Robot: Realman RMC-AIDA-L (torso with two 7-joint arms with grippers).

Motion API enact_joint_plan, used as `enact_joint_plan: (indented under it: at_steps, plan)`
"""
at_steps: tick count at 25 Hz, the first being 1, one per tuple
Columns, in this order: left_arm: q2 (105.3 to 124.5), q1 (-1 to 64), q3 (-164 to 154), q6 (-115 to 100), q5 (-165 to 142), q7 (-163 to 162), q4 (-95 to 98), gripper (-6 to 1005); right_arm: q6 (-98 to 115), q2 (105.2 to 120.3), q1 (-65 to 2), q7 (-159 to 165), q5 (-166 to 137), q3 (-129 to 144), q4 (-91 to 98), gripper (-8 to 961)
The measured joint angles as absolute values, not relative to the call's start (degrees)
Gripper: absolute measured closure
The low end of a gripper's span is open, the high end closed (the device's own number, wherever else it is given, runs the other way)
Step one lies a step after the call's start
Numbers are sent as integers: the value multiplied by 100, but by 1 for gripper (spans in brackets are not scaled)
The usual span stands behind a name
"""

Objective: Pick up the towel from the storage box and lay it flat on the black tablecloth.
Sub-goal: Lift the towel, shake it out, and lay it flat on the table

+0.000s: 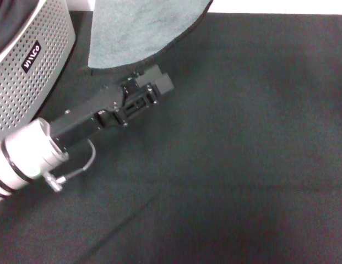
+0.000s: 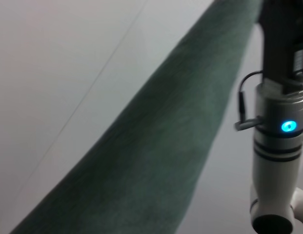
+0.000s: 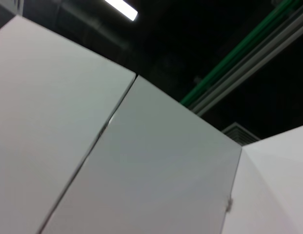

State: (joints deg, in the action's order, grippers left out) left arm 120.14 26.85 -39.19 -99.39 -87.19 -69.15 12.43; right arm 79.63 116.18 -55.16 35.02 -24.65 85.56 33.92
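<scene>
Plush grey-green towel (image 1: 135, 27) hanging from right hand above creased black tablecloth (image 1: 242, 137); left hand (image 1: 159, 82) near, grip unclear.

- The towel (image 1: 132, 27): soft plush cloth, matt grey-green, with black trim.
- The black tablecloth (image 1: 242, 137): matt woven fabric, faintly creased.
- The storage box (image 1: 33, 60): smooth light-grey plastic, perforated with small holes.
- The left pincer (image 1: 157, 88): matt black casing, on a satin silver wrist.
</scene>
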Motion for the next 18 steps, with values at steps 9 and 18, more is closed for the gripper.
enact_joint_plan:
  at_steps: [9,18]
  plan:
    - [12071,2898,-3870,-9874,-8355,-6187,-91,584,8011,11619,-5511,3205,-1650,9361,3391,945]
    - [12076,3098,-3504,-9993,-7995,-5283,-970,595,8037,11618,-5473,3190,-1491,9465,3401,944]
